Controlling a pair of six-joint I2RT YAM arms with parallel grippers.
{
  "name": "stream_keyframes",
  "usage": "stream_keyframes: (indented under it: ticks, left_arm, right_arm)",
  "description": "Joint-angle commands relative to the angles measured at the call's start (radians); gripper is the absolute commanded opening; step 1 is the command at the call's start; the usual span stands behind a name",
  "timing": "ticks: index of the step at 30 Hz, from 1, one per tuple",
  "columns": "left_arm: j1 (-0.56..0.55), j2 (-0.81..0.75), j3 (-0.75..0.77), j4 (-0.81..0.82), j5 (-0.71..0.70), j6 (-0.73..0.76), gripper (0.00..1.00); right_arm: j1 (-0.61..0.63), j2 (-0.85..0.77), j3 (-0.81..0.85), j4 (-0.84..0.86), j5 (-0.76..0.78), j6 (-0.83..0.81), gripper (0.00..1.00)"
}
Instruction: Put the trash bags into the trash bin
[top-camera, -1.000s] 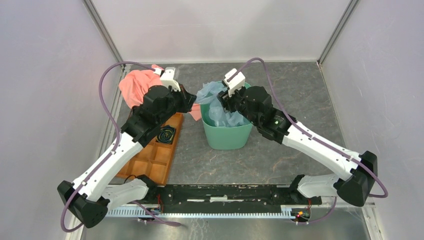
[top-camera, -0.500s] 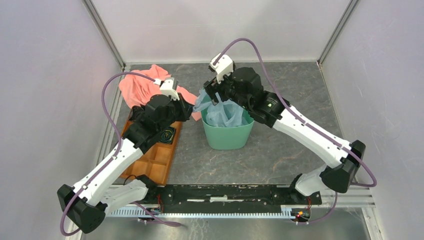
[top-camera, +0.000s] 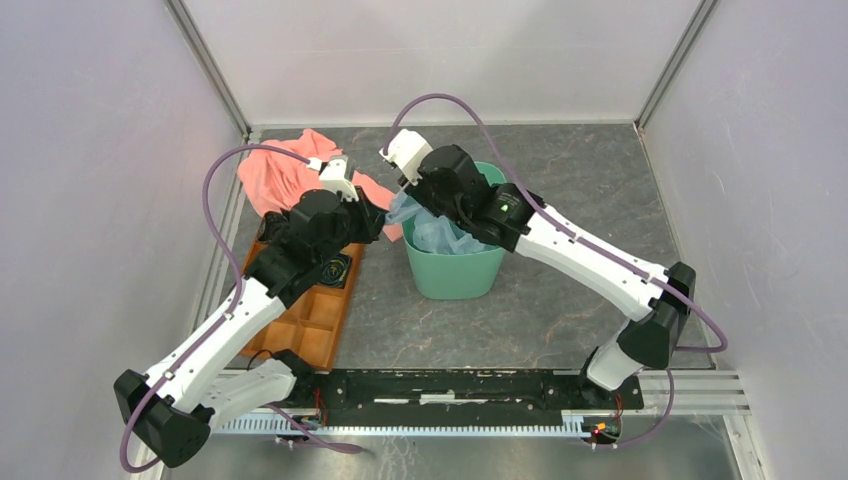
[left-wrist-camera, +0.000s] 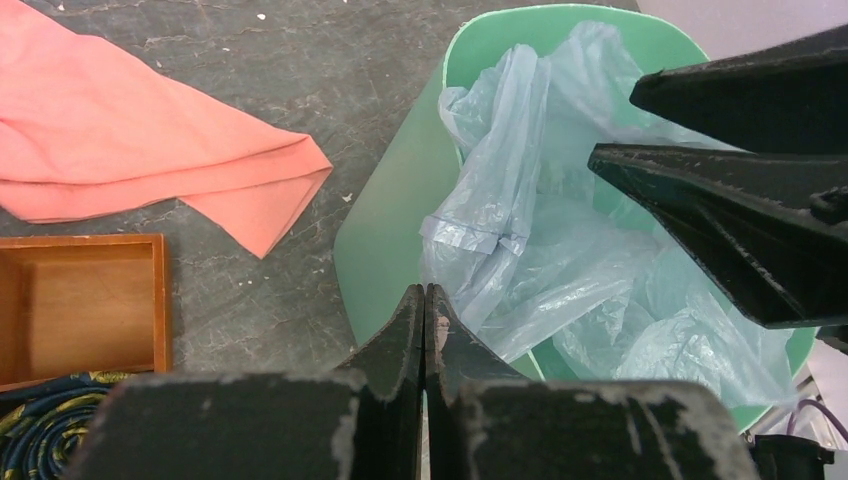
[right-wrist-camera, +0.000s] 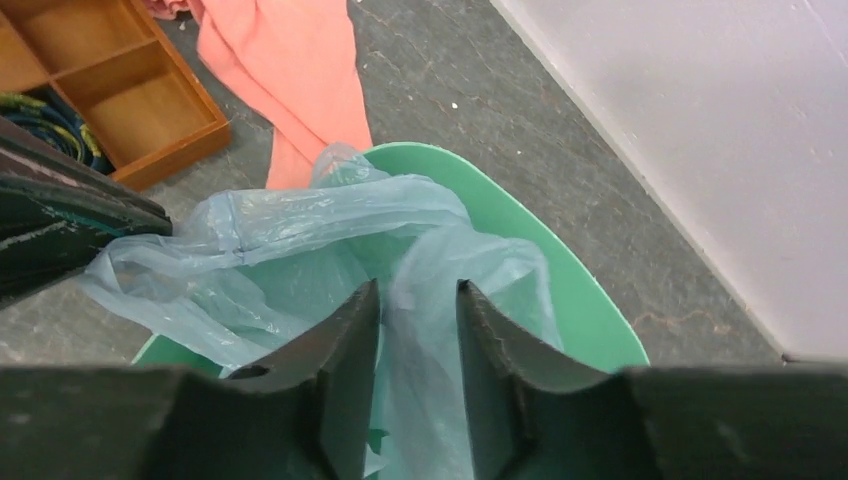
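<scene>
At the bin's (top-camera: 452, 272) 10 o'clock rim, left gripper (left-wrist-camera: 425, 296) pinches bag (left-wrist-camera: 560, 260); right gripper (right-wrist-camera: 415, 296), half-spread, should grip the slack

1. Below me, the tabletop (top-camera: 580, 190) is dark grey, mottled and scuffed, filling the frame's middle.
2. Plain pale panels surround me: left wall (top-camera: 90, 200), back wall (top-camera: 440, 60), right wall (top-camera: 770, 200).
3. One metal post (top-camera: 205, 60) rises upper left, another post (top-camera: 679, 60) upper right.
4. My light is soft and even.

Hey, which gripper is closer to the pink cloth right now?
Left. The left gripper sits at the bin rim, near the cloth corner, pinching the bag; the right gripper hangs over the bin, farther off.
</scene>
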Motion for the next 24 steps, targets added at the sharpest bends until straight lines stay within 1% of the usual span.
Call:
stream_keyframes:
  ticks: [1,2,5,7,9,12,15,16,19,20,22,24]
  left_arm:
    - [0.005,-0.021,0.014,0.007,-0.011,-0.031,0.02]
    - [0.005,-0.027,0.022,0.001,-0.005,-0.033,0.02]
    - [0.005,-0.054,0.049,-0.035,0.006,-0.049,0.02]
    - [0.004,-0.085,0.053,-0.062,0.008,-0.059,0.02]
    - [0.004,-0.12,0.031,-0.065,0.003,-0.064,0.02]
    - [0.005,-0.134,-0.005,-0.076,-0.02,-0.072,0.02]
    - [0.004,-0.12,-0.03,-0.093,-0.03,-0.074,0.02]
    - [0.004,-0.116,-0.038,-0.096,-0.039,-0.068,0.02]
    - [0.005,-0.108,-0.065,-0.087,-0.094,-0.042,0.02]
    - [0.005,-0.1,-0.057,-0.09,-0.1,-0.036,0.02]
    - [0.004,-0.078,-0.021,-0.105,-0.064,-0.027,0.02]
    - [0.006,-0.074,0.0,-0.116,-0.047,-0.028,0.02]
  right_arm:
    - [0.016,-0.079,0.005,0.05,0.166,0.013,0.31]
    - [0.017,-0.104,-0.018,0.071,0.219,0.027,0.25]
    - [0.017,-0.222,-0.147,0.175,0.35,0.068,0.14]
    - [0.015,-0.31,-0.247,0.244,0.397,0.083,0.05]
    - [0.006,-0.404,-0.355,0.316,0.408,0.101,0.0]
    - [-0.051,-0.51,-0.464,0.389,0.381,0.14,0.0]
    - [-0.166,-0.55,-0.515,0.385,0.285,0.175,0.0]
    - [-0.187,-0.552,-0.53,0.38,0.279,0.175,0.0]
    - [-0.212,-0.544,-0.582,0.39,0.309,0.109,0.01]
    - [-0.211,-0.535,-0.581,0.368,0.322,0.089,0.02]
    - [-0.211,-0.523,-0.56,0.322,0.369,0.081,0.04]
    - [-0.211,-0.525,-0.553,0.32,0.392,0.05,0.04]
